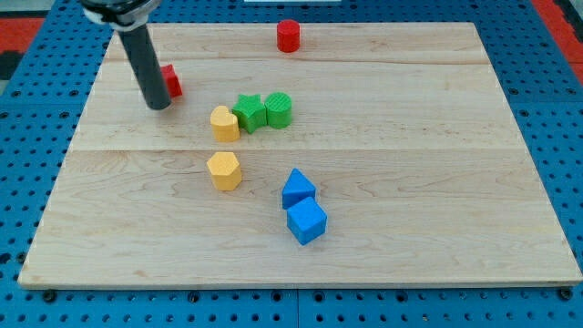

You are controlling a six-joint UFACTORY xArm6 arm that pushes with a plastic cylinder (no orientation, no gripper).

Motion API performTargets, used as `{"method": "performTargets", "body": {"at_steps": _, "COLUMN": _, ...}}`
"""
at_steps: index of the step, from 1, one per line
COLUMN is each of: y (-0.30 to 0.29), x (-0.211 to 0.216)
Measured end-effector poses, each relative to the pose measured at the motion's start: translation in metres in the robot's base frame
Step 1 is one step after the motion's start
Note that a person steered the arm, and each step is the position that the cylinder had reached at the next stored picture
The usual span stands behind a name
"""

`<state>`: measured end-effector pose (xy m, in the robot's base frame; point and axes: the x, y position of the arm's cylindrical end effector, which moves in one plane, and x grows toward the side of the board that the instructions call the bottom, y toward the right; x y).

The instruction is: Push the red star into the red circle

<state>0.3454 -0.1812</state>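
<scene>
The red star (171, 82) lies at the view's upper left, partly hidden behind my rod. My tip (158, 105) rests on the board just left of and below it, touching or nearly touching it. The red circle (289, 35), a short red cylinder, stands at the view's top centre, well to the right of the star and slightly above it.
A yellow heart (224, 123), a green star (249, 112) and a green cylinder (279, 109) sit in a row at centre. A yellow hexagon (224, 170) lies below them. A blue triangular block (297, 189) and a blue cube (307, 221) sit lower right. The wooden board (455, 182) ends at blue pegboard.
</scene>
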Motion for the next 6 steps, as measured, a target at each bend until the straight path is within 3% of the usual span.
{"method": "performTargets", "body": {"at_steps": 1, "y": 0.0, "x": -0.064}}
{"method": "performTargets", "body": {"at_steps": 2, "y": -0.054, "x": -0.053}}
{"method": "performTargets", "body": {"at_steps": 3, "y": -0.076, "x": -0.086}}
{"method": "performTargets", "body": {"at_steps": 5, "y": 0.109, "x": -0.113}}
{"method": "performTargets", "body": {"at_steps": 6, "y": 0.125, "x": -0.116}}
